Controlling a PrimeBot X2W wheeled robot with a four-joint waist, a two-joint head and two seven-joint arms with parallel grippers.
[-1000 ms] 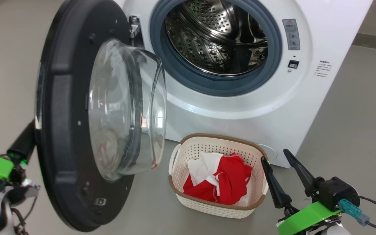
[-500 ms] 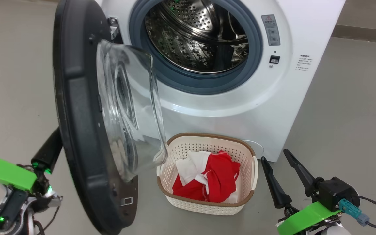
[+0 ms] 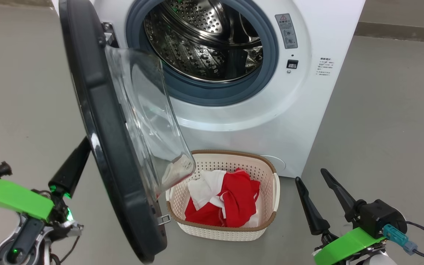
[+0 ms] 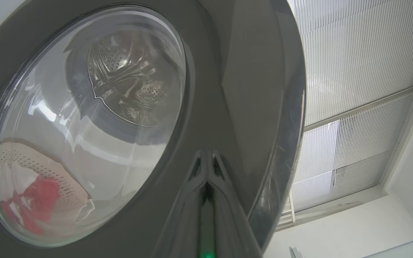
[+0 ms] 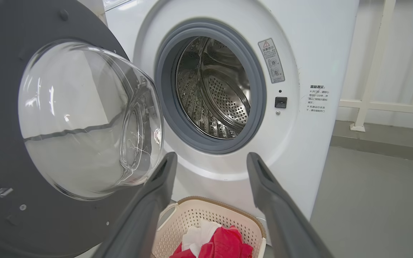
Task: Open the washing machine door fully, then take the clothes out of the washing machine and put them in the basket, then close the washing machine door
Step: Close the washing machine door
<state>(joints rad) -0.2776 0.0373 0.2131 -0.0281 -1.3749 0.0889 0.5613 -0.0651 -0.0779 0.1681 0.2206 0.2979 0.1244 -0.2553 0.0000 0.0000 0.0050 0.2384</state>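
the left gripper (image 3: 73,166), its two long dark fingers clenched together on nothing, presses its tip against the outer face of the large round washing machine door (image 3: 101,121), a glossy black rim around a bulging clear glass bowl. in the last second this door has swung from nearly broadside to almost edge-on, and the gripper has followed behind it. the head camera has also turned, so the sideways slide of everything else is not real movement.

to the right of the door stands the white boxy front-loading washing machine (image 3: 307,103). its perforated steel drum (image 3: 204,40) looks empty. on the grey floor (image 3: 388,121) just in front of it sits the small cream perforated plastic basket (image 3: 215,232) with a brown woven-look rim, holding the soft red and white clothes (image 3: 234,202).

near right of the basket, the right gripper (image 3: 312,176) hovers, fingers spread wide and empty.

the unloading appears finished. the closing push seems roughly half done, with the latch yet to meet the machine.
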